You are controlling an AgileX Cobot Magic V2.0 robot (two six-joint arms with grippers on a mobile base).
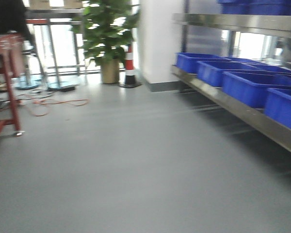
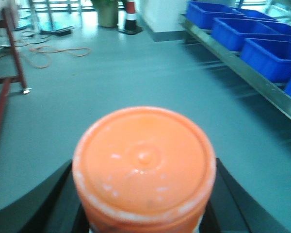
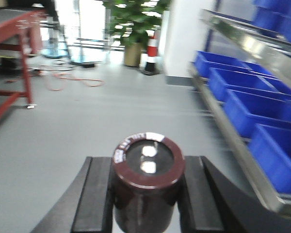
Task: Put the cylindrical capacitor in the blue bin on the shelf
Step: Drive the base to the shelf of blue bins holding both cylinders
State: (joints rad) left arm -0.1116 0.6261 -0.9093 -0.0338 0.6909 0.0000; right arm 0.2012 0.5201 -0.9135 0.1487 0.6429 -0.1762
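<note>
We're on the transit step: right gripper [image 3: 146, 194] clamped on the cylindrical capacitor [image 3: 148, 167], upright between its fingers; left gripper [image 2: 144, 216] grips an orange-lidded jar [image 2: 144, 165]. The shelf [image 1: 242, 112] sits ahead-right; next we close in and reach over 1 blue bin [image 3: 276, 150].

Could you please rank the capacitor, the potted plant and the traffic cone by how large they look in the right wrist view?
1. cylindrical capacitor, largest only through nearness to the camera
2. potted plant
3. traffic cone

The shelf [image 1: 233, 106] and blue bins [image 1: 247, 87] are shared by three forward-facing views; the wrist views are taken close behind an orange lid [image 2: 144, 165] and the cylindrical capacitor [image 3: 148, 162].
</note>
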